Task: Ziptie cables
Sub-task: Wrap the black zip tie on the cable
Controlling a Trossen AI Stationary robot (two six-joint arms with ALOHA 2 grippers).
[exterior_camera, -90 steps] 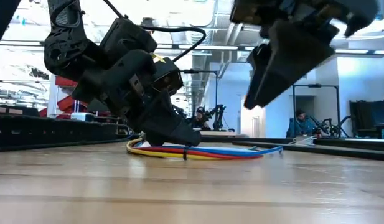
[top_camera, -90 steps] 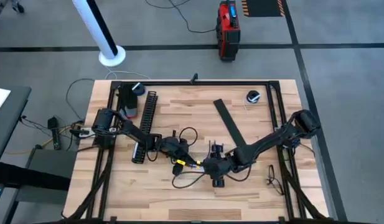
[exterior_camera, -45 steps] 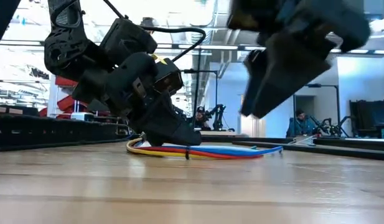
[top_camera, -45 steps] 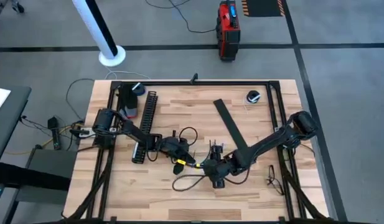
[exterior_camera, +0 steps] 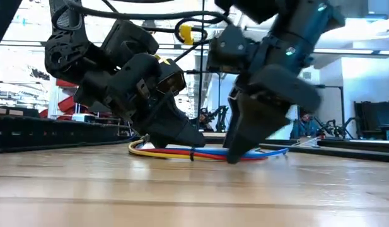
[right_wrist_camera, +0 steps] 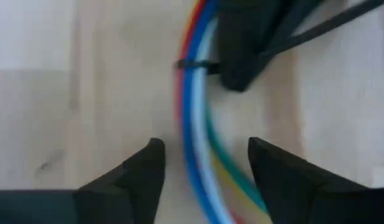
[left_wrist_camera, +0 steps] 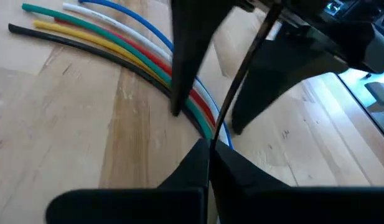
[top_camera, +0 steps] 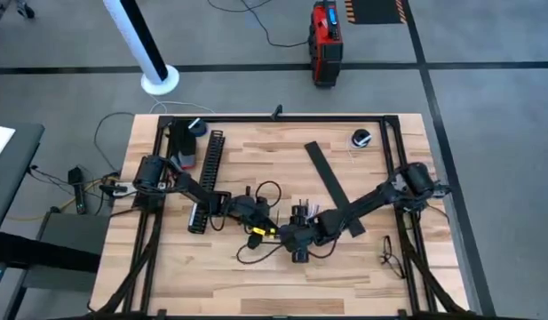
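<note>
Wooden table [top_camera: 362, 267] with a black frame along its edges, seen from above. Both dark arms reach inward and meet near the middle of the front half.

Right arm: extends from its base at the right edge diagonally across the lower end of the flat black strip [top_camera: 331, 187]. The right gripper [right_wrist_camera: 201, 171] points steeply down over the cables [exterior_camera: 210, 153]; its two fingers [right_wrist_camera: 132, 177] stand spread apart, one on each side of the bundle, with nothing clamped between them. In the low view its tips are at or just above the table surface, at the bundle.

Left arm: extends from its base at the left edge, crossing the lower end of the comb-slotted channel [top_camera: 207, 173]. The left gripper [exterior_camera: 175, 133] is tilted down onto the cables near the middle of their length; its fingers are drawn together on a thin black zip tie [left_wrist_camera: 238, 81] whose tail rises away from the fingertips.

Cables: a flat, gently curved bundle lying on the table under the two grippers. Blue, white, red, yellow, green and black strands show, fanning apart at the far end in the left wrist view. A thin black band [right_wrist_camera: 192, 65] encircles the bundle just beside the left gripper's tip.
</note>
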